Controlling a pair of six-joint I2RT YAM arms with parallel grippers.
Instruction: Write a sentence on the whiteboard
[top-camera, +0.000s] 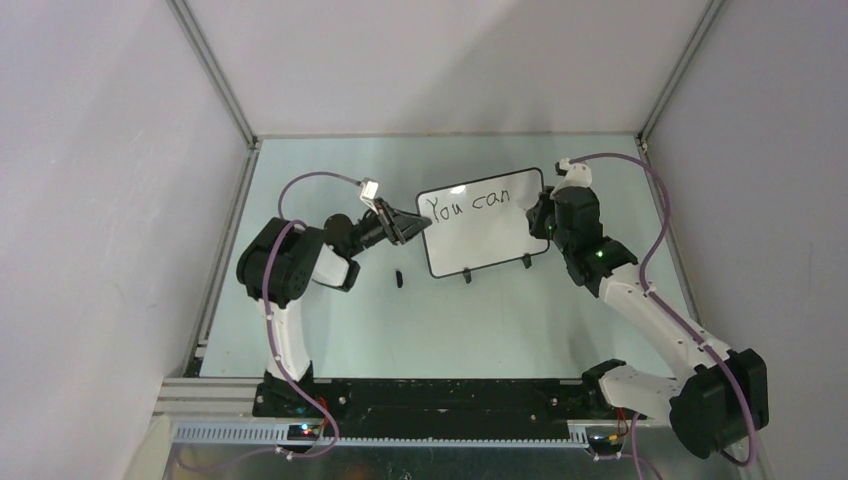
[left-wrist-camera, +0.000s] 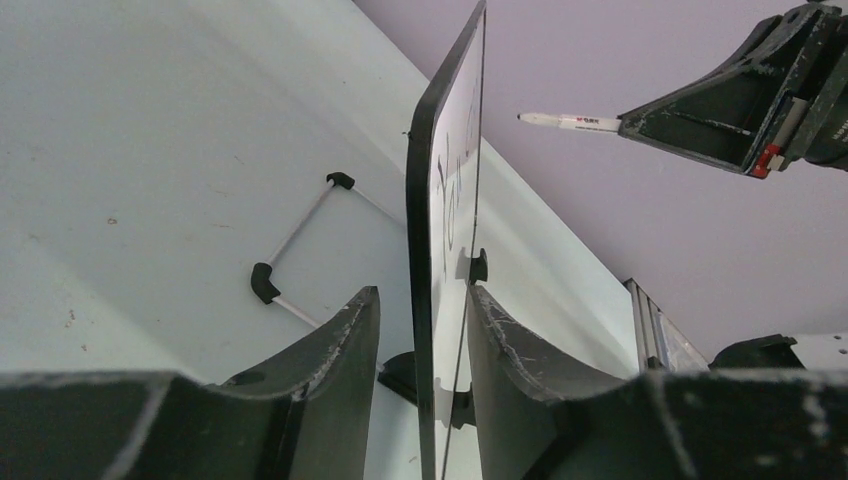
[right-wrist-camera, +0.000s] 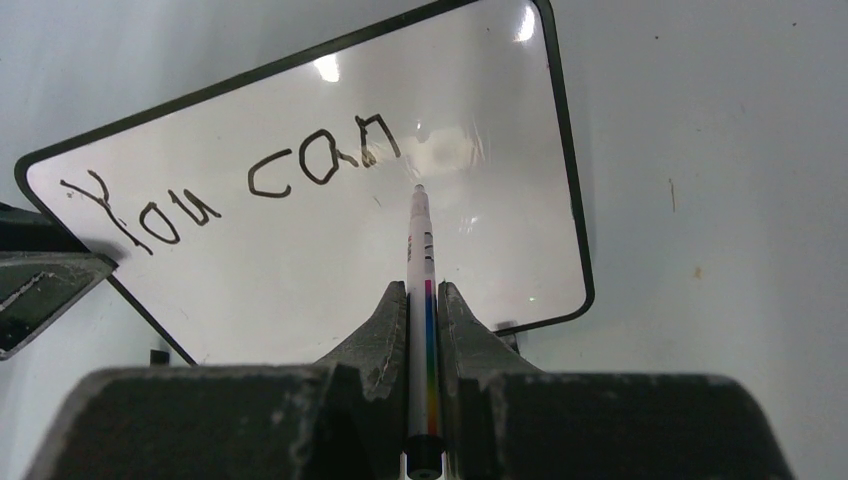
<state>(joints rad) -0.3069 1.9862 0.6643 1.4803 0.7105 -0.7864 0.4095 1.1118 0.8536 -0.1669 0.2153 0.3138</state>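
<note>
The whiteboard stands tilted on its black feet at the table's middle, with "You can" in black along its top. My left gripper is open, its jaws astride the board's left edge with a gap on each side. From the right, my right gripper is shut on a white marker. The marker's tip points at the board just below the "n" of the sentence. In the left wrist view the marker seems slightly off the surface.
A small black cap lies on the table left of the board's front feet. Behind the board a white wire stand with black corners rests on the table. Grey walls and aluminium rails close in the table's sides.
</note>
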